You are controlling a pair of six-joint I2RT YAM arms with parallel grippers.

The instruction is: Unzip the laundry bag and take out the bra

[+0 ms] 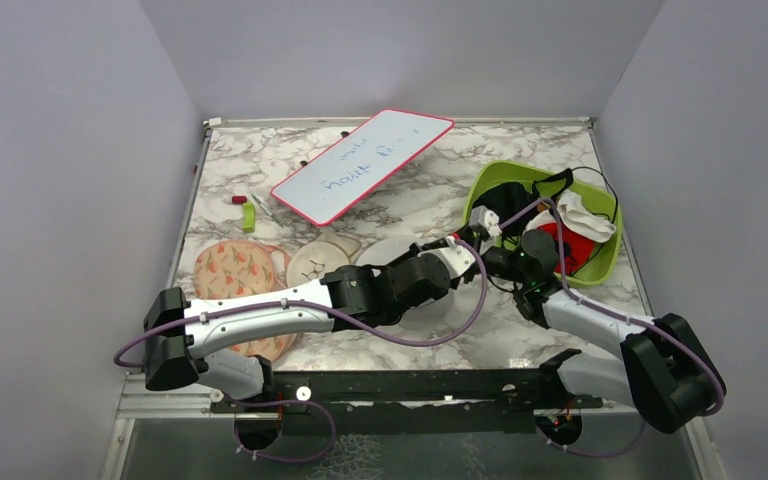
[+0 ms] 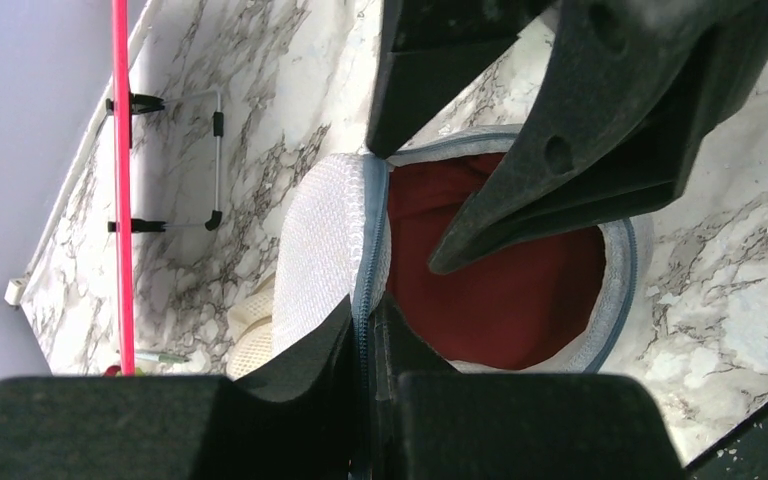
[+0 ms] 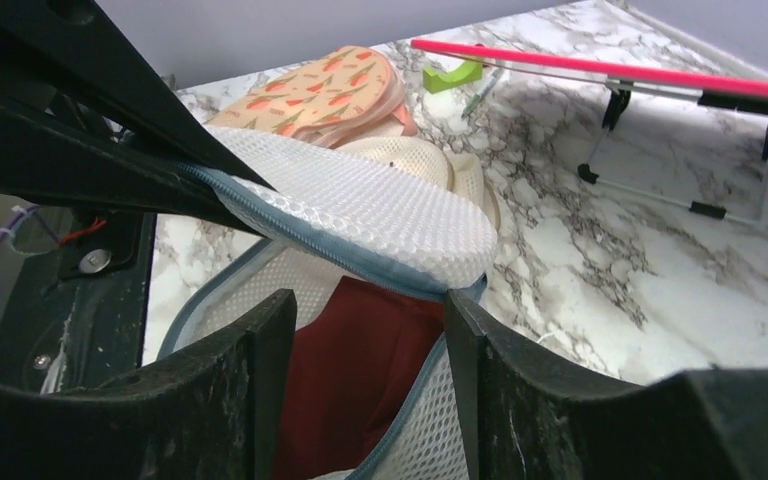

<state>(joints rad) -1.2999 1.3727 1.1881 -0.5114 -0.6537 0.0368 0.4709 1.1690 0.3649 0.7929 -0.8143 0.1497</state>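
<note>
Laundry bag (image 2: 320, 250): on the marble table, nearer the arm bases than the whiteboard (image 1: 360, 165); zip undone, mesh flap held up off its mouth.
Bra (image 2: 500, 300): maroon, lying inside the open bag.
Left gripper (image 2: 366, 312): closed tight, pinching the flap's zip edge.
Right gripper (image 3: 360, 310): jaws apart just above the bra, clamping nothing.
Peach patterned pouch (image 1: 240, 270): near-left of the whiteboard.
Beige pouch (image 1: 318, 262): just near of the whiteboard.
Green bin (image 1: 477, 195): right of the whiteboard, clothes heaped inside.
</note>
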